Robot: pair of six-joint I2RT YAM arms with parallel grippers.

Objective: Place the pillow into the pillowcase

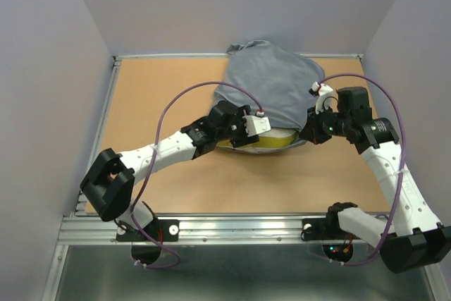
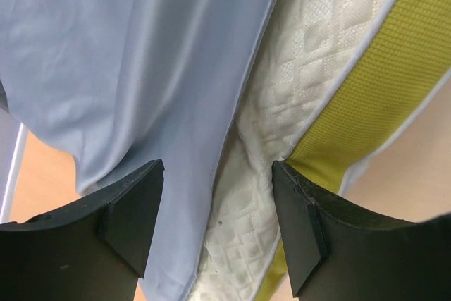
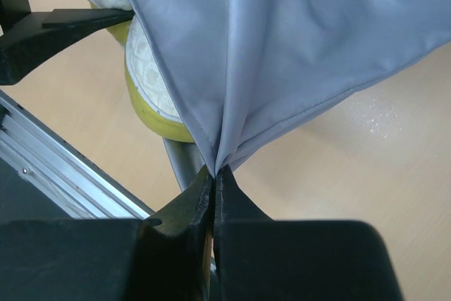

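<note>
From overhead I see one pillowcase (image 1: 268, 82) mostly covering one pillow (image 1: 275, 140) on the counter (image 1: 155, 82); only my wrist views show my right pincer (image 3: 215, 173) clamped on its hem, left pincer (image 2: 215, 174) apart.

Open tabletop (image 1: 155, 96) left of the pillowcase (image 1: 271, 82) and along the near rail (image 1: 232, 227); left gripper (image 1: 262, 128) and right gripper (image 1: 309, 132) crowd the pillow (image 1: 275, 140) end; walls (image 1: 42, 68) enclose 3 sides.

The left arm (image 1: 158, 149) and right arm (image 1: 398, 177) are white links between chunky black joints, and a purple cable (image 1: 167, 107) loops over each. The left gripper (image 2: 218, 174) has matte black, wedge-shaped fingers (image 2: 130, 209). Tiny red and green lights, I think, glow at the right base (image 1: 337, 244).
</note>
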